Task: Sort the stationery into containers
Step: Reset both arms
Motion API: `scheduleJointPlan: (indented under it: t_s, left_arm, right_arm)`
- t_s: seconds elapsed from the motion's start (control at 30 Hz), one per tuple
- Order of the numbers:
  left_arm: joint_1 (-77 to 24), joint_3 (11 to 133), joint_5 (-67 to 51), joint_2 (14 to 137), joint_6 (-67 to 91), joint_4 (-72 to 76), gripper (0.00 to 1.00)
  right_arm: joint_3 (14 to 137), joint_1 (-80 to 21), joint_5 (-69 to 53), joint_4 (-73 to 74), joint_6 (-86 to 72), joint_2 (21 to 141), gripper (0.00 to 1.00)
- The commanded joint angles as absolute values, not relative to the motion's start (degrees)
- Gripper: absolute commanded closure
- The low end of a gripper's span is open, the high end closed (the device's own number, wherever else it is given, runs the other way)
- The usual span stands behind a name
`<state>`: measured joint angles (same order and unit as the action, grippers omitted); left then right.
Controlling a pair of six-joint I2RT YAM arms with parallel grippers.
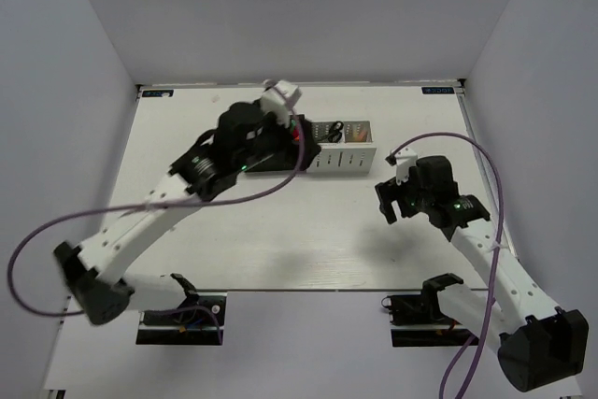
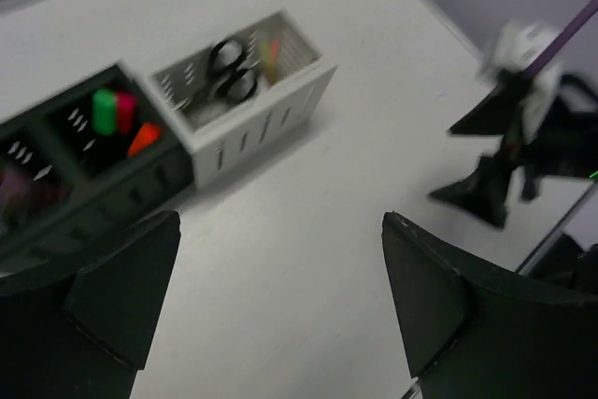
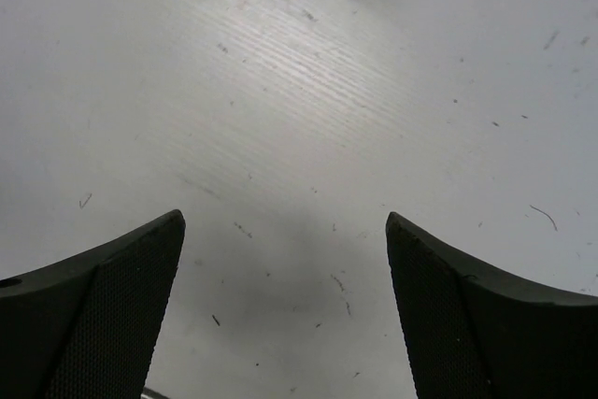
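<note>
- While both arms hang over the tabletop with nothing in them, the sorting looks nearly or wholly done.
- The left gripper has its jaws wide apart and empty. It hovers just in front of the containers, toward their black end, with bare surface between its fingers.
- The right gripper is likewise spread wide and holds nothing. It sits well to the right of the containers and nearer the arm bases, with only bare tabletop beneath it.
- Inside the white holder lie the scissors, handles up, with a thin stick standing beside them. Its colour is yellow-orange.
- The black holder joined to that white one holds highlighters with green and pink caps, and an orange-capped highlighter next to them.
- The black compartment farther from the white one holds something, but blur hides what it is.
- No loose stationery shows on the surface around the containers in the top view, so I judge little or nothing is left to sort.
- The left arm covers the black end of the containers there, so a stray item could be hidden beneath it.
</note>
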<state>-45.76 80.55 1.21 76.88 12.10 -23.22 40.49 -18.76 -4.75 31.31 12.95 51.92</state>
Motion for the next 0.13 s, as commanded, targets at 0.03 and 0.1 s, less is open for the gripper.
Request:
scheduleJointPlan:
  t_s: [0.03,0.1]
  left_arm:
    - [-40.7,61.82,5.28,65.94,14.15,-42.28,0.0]
    - [-36.67,51.29,1.95,58.33,14.33,-39.39,0.0]
  right_arm:
    - [40.61,-18.81,2.11,24.79,4.31,50.89,0.1]
    - [40.96,-18.81,1.06,25.39,3.52,51.59,0.1]
